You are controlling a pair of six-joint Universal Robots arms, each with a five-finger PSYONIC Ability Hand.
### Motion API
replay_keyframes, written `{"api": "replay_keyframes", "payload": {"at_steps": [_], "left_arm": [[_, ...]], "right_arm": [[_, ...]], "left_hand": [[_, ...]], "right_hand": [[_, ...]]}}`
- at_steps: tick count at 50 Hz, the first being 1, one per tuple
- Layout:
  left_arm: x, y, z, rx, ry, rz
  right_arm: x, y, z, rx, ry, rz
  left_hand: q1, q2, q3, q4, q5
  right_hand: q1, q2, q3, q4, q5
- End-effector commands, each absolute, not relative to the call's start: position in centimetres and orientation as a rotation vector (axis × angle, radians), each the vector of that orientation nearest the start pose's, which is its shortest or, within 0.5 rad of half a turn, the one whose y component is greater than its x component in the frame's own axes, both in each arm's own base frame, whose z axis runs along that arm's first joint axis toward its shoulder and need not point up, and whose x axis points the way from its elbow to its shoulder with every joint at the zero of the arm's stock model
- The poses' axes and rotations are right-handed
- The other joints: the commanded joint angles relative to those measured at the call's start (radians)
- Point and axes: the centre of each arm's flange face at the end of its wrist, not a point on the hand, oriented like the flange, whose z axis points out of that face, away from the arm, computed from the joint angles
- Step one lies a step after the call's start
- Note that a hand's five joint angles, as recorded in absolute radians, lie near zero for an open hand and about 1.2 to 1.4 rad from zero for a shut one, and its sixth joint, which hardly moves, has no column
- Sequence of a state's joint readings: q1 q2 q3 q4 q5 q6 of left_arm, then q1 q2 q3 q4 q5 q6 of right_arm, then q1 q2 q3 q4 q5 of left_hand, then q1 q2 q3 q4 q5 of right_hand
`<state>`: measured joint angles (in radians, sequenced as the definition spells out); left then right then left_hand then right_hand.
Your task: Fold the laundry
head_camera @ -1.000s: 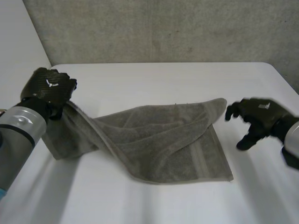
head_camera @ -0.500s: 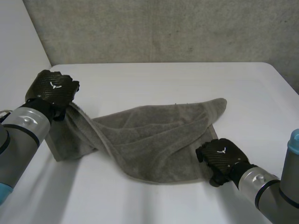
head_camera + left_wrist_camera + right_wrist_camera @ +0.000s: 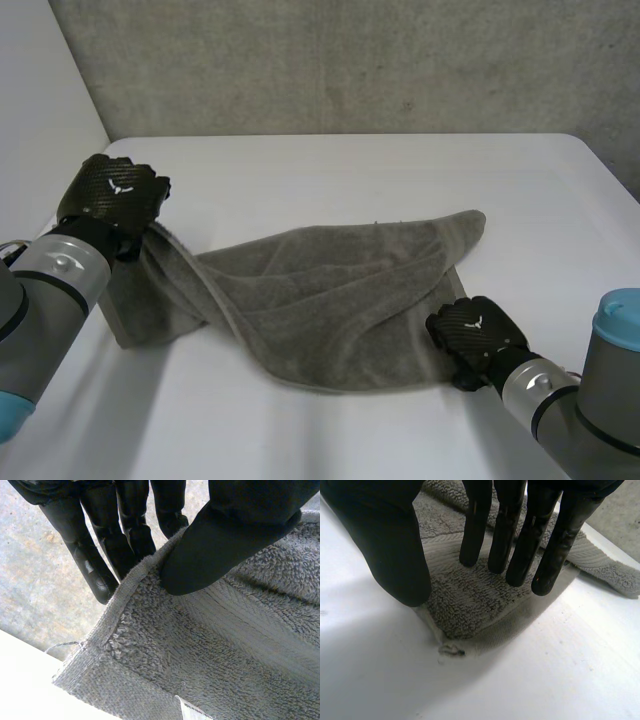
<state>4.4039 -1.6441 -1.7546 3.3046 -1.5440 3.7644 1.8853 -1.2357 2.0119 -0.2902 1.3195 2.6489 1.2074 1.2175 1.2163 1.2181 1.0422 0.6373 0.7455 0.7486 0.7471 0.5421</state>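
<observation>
Grey terry towel [image 3: 330,300], soft, limp and light, sprawls crumpled across the middle of the white table [image 3: 330,170]; I judge it will sag and drag unless taken by its corners. At the left of the head view my left hand [image 3: 112,195] holds one corner lifted, and its wrist view shows what that angle hides: the hem pinched between thumb and fingers. At lower right my right hand [image 3: 472,335] rests over the near corner, and its wrist view shows straight, spread fingers with nothing gripped yet.
</observation>
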Motion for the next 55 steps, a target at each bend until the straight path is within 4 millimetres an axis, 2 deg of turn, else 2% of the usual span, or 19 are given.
{"api": "replay_keyframes", "payload": {"at_steps": [1,14,17,23,36,41,43,44,46,49,51,52,54,55], "left_arm": [[-22.1,-25.2,24.6,1.011,1.947,-1.975],[-22.1,-25.2,24.5,1.012,1.949,-1.973],[-22.1,-25.1,24.4,1.014,1.953,-1.969],[-22.1,-25.1,24.4,1.015,1.955,-1.967],[-22.3,-24.9,24.3,1.025,1.957,-1.968],[-22.4,-24.7,24.3,1.028,1.959,-1.969],[-22.4,-24.6,24.5,1.029,1.953,-1.973],[-22.4,-24.6,24.5,1.029,1.953,-1.973],[-22.3,-24.5,24.7,1.026,1.954,-1.973],[-22.3,-24.4,24.8,1.027,1.951,-1.974],[-22.1,-23.7,24.4,1.051,1.966,-1.941],[-22.1,-23.7,24.4,1.051,1.967,-1.940],[-21.6,-22.8,23.9,1.070,2.005,-1.890],[-21.6,-22.8,23.9,1.070,2.005,-1.890]], "right_arm": [[23.2,-21.7,11.2,-1.208,2.287,-1.580],[24.0,-23.9,11.1,-1.253,2.256,-1.643],[24.1,-24.5,11.1,-1.252,2.253,-1.652],[24.2,-25.0,11.6,-1.242,2.244,-1.687],[24.5,-26.0,13.0,-1.217,2.217,-1.746],[24.2,-25.9,14.8,-1.226,2.231,-1.736],[22.8,-26.2,16.8,-1.214,2.322,-1.663],[22.8,-26.2,16.9,-1.213,2.323,-1.662],[21.0,-26.2,18.8,-1.188,2.440,-1.521],[20.2,-25.9,20.0,-1.175,2.487,-1.455],[19.2,-24.3,21.8,-1.219,2.555,-1.299],[19.2,-24.3,21.8,-1.219,2.555,-1.298],[18.2,-22.7,22.6,-1.376,2.590,-1.150],[18.2,-22.7,22.6,-1.377,2.590,-1.149]], "left_hand": [[0.189,0.179,0.180,0.178,0.180],[0.189,0.179,0.180,0.178,0.180],[0.189,0.179,0.180,0.178,0.180],[0.189,0.179,0.180,0.178,0.180],[0.189,0.179,0.180,0.178,0.180],[0.189,0.179,0.180,0.178,0.180],[0.189,0.179,0.180,0.178,0.180],[0.189,0.179,0.180,0.178,0.180],[0.189,0.179,0.180,0.178,0.180],[0.189,0.179,0.180,0.178,0.180],[0.189,0.179,0.180,0.178,0.180],[0.189,0.179,0.180,0.178,0.180],[0.189,0.179,0.180,0.178,0.180],[0.189,0.179,0.180,0.178,0.180]], "right_hand": [[0.267,0.159,0.156,0.157,0.187],[0.293,0.185,0.182,0.183,0.214],[0.373,0.264,0.261,0.263,0.293],[0.747,0.639,0.636,0.637,0.668],[0.759,0.651,0.648,0.649,0.680],[0.759,0.651,0.648,0.649,0.680],[0.759,0.651,0.648,0.649,0.680],[0.759,0.651,0.648,0.649,0.680],[0.759,0.651,0.648,0.649,0.680],[0.759,0.651,0.648,0.649,0.680],[0.759,0.651,0.648,0.649,0.680],[0.759,0.651,0.648,0.649,0.680],[0.759,0.651,0.648,0.649,0.680],[0.759,0.651,0.648,0.649,0.680]]}}
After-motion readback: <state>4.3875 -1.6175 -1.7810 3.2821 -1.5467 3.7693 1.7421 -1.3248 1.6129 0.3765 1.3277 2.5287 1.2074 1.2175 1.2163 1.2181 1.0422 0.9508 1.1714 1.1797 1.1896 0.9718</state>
